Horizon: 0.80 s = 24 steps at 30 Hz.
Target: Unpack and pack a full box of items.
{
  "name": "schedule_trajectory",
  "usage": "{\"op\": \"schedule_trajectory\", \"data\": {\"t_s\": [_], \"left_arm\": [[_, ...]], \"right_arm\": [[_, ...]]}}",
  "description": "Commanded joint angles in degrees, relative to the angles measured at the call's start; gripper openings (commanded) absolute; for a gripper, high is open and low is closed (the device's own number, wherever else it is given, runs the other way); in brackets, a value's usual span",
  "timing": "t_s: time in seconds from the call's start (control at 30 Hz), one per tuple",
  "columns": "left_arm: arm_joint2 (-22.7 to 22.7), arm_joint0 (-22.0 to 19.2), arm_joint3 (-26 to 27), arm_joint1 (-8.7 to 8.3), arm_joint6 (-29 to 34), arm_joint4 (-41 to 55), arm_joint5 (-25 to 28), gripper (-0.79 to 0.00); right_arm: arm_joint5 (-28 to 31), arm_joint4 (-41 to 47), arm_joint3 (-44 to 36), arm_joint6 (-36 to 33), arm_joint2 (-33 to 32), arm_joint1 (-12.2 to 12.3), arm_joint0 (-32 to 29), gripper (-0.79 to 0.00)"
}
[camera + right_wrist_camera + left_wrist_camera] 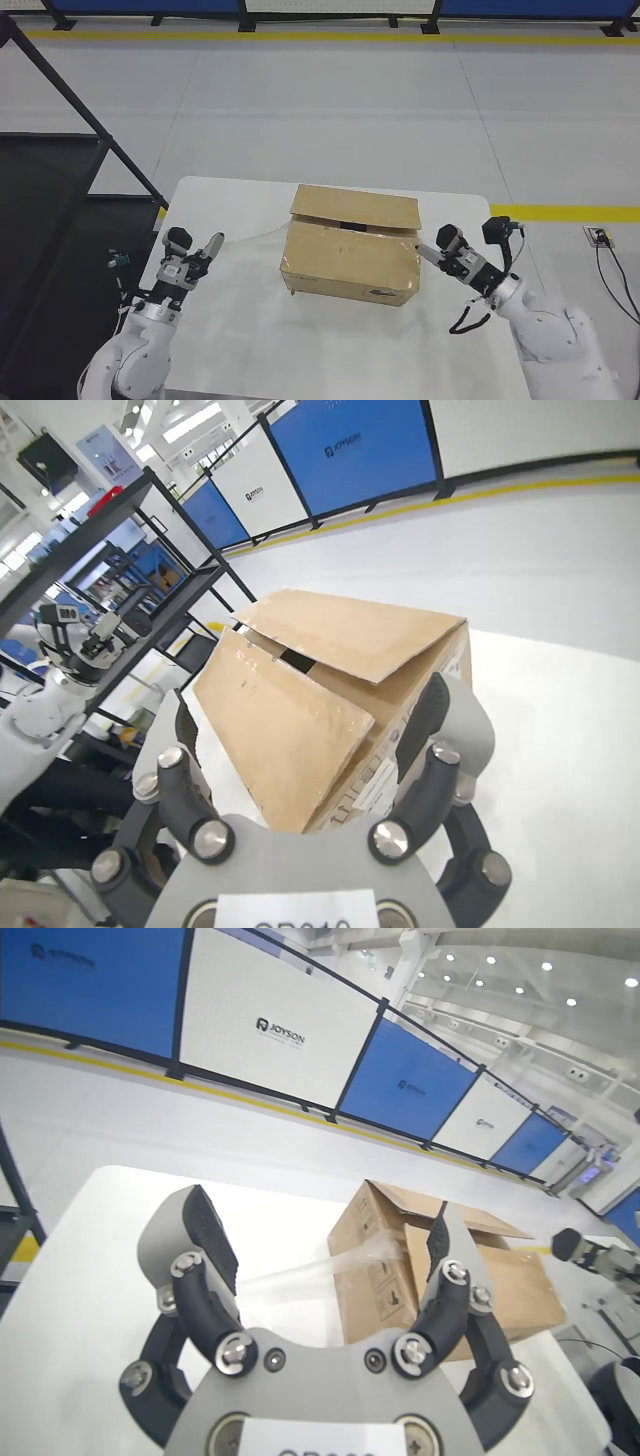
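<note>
Squarely on the white worktop sits the cardboard box, its two top flaps folded nearly closed around a dark slit that hides any contents, with the left pincer released well apart from one end and the right pincer released near the other.
</note>
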State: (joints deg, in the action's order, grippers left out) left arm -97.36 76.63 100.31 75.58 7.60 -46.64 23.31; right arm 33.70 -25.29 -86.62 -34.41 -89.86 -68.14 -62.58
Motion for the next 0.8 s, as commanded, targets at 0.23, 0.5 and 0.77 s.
{"op": "schedule_trajectory", "data": {"t_s": [0.23,0.5,0.77], "left_arm": [[-3.0,-1.1,-1.1,-1.51,13.9,16.1,8.7,0.0],[-2.3,-2.2,-2.4,-2.27,16.9,17.5,9.4,0.0],[-0.5,-3.4,-3.2,-2.66,16.3,16.4,6.4,0.0]], "right_arm": [[-1.6,18.2,11.8,-19.9,2.4,1.0,9.2,0.0],[2.0,28.1,17.3,-26.2,4.8,1.3,13.3,0.0],[2.7,42.3,16.3,-33.5,4.7,2.5,12.9,0.0]]}}
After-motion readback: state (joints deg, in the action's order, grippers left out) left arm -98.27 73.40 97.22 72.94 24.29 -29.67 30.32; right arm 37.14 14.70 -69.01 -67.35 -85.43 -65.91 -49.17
